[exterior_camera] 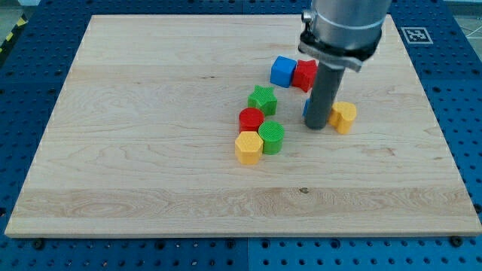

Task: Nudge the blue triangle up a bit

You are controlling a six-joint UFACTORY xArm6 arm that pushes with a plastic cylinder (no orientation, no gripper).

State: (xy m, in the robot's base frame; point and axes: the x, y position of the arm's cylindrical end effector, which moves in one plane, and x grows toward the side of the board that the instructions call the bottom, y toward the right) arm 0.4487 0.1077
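Note:
The blue triangle (306,110) is almost wholly hidden behind my rod; only a thin blue sliver shows at the rod's left edge. My tip (318,126) rests on the board right in front of it, on its bottom side in the view, and seems to touch it. A yellow block (344,117) lies just to the right of the tip.
A blue cube (282,71) and a red block (305,75) sit side by side above the tip. To the left is a cluster: green star (262,98), red cylinder (251,119), green cylinder (272,138), yellow hexagon (248,147). The wooden board (151,150) lies on a blue pegboard.

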